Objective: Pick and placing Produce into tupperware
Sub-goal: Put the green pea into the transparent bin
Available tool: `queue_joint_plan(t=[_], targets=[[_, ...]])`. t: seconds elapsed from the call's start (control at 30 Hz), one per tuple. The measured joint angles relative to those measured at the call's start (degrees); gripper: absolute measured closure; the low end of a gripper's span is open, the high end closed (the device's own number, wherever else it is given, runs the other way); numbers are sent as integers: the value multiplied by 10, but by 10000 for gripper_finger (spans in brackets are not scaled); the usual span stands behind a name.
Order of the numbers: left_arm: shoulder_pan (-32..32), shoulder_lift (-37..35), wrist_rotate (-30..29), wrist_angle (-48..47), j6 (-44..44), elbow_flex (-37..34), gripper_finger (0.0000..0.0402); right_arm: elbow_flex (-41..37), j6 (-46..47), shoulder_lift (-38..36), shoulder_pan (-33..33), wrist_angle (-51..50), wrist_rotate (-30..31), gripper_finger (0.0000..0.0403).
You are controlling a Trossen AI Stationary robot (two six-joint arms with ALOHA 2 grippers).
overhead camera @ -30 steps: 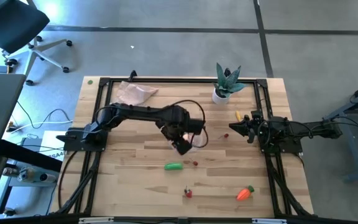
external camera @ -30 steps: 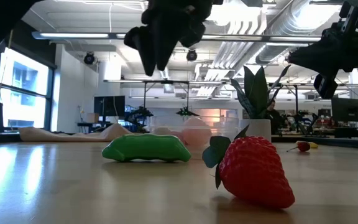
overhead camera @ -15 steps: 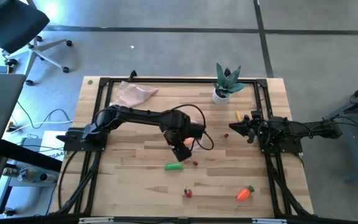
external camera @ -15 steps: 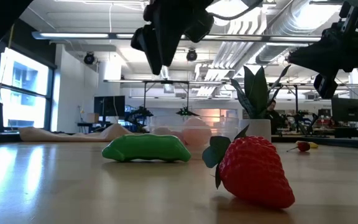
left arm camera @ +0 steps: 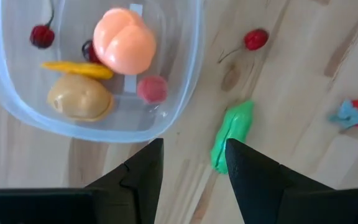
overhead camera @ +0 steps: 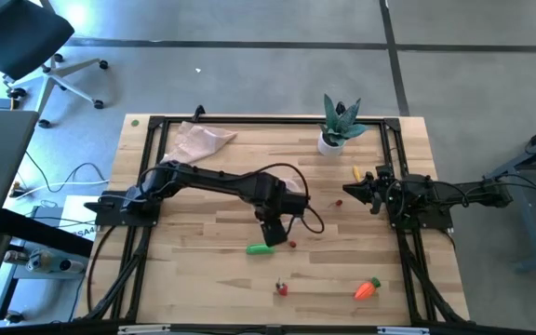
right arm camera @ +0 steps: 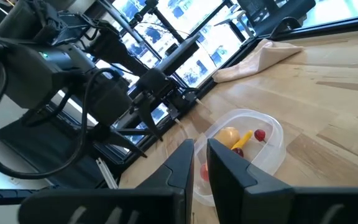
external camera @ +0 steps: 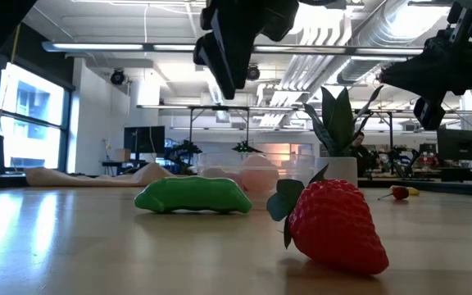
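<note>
- The left hand (overhead camera: pixel 270 233) is being held above the middle of the counter (overhead camera: pixel 203 279), just over the green pepper (overhead camera: pixel 260 248), and its fingers (left arm camera: pixel 143 177) are being kept apart with nothing between them.
- In the left wrist view, the green pepper (left arm camera: pixel 232 135) is being seen lying on the wood just beside the clear container (left arm camera: pixel 185 74), without touching it.
- Inside the container, a peach-coloured ball (left arm camera: pixel 125 41), a tan piece (left arm camera: pixel 79 98), a yellow piece (left arm camera: pixel 76 69), a small pink piece (left arm camera: pixel 151 89) and a dark red cherry (left arm camera: pixel 41 36) are being held.
- Another cherry (left arm camera: pixel 255 39) is lying on the counter near the container, outside of it.
- The strawberry (overhead camera: pixel 282 288) and the carrot (overhead camera: pixel 368 289) are lying near the front edge of the counter, well apart from the container.
- The right hand (overhead camera: pixel 350 191) is being kept at the right side of the counter, and its fingers (right arm camera: pixel 185 168) are being held almost closed, gripping nothing.
- A small plant in a white pot (overhead camera: pixel 337 126) is standing at the far edge, and a beige cloth (overhead camera: pixel 203 140) is lying at the far left.
</note>
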Motion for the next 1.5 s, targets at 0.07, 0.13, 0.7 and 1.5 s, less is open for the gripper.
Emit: queue_joint_plan(t=[0.07, 0.13, 0.7, 1.5], targets=[[0, 0, 1, 11, -15, 0, 238, 0, 0, 0, 0, 0, 0, 366], [0, 0, 7, 19, -24, 0, 238, 0, 0, 0, 0, 0, 0, 366], [-101, 0, -1, -4, 30, -27, 238, 0, 0, 0, 0, 0, 0, 366], [-81, 0, 14, 170, -2, -181, 238, 0, 0, 0, 0, 0, 0, 366]])
